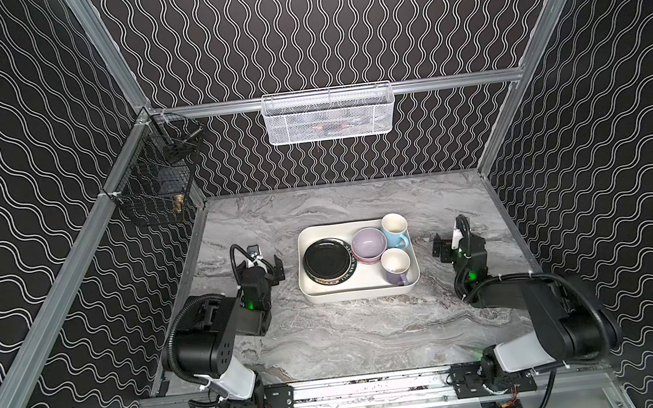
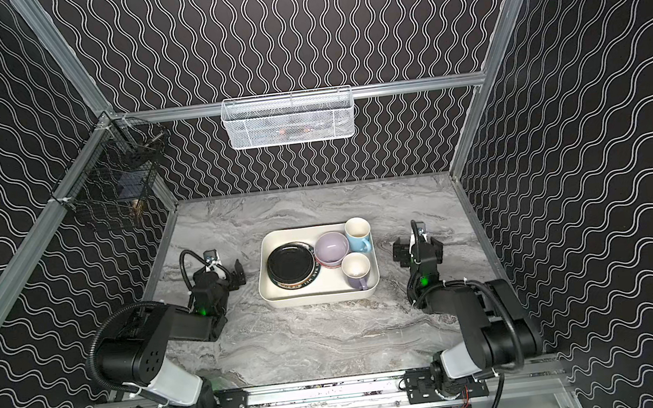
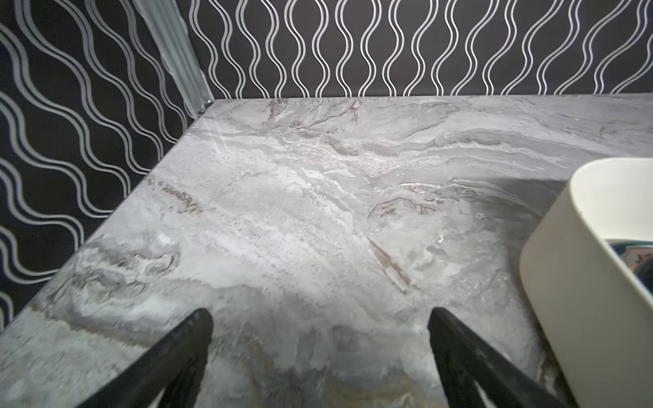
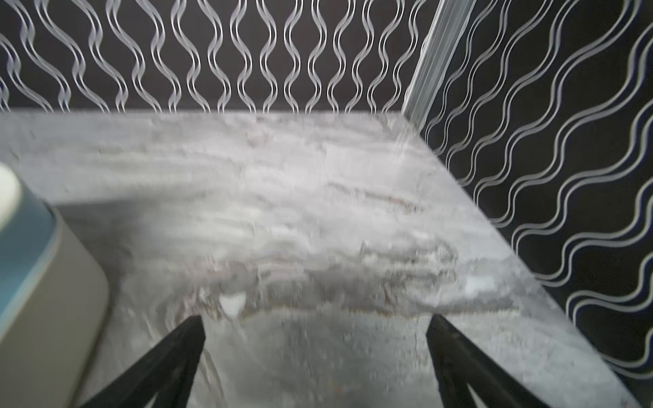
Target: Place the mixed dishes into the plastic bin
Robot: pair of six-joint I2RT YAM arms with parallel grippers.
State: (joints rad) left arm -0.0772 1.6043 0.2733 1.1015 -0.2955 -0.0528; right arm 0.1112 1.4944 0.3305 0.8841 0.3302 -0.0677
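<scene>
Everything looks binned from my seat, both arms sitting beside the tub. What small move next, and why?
Probably none beyond parking the arms. The plate stack, bowls and both mugs sit inside the plastic bin. The left gripper and right gripper are open and empty over bare marble tabletop.

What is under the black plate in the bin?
The black plate tops a stack in the plastic bin. Beneath it the white plate with dark lettered rim peeks out. Any plates lower in the stack are covered; only an edge shows.
</scene>
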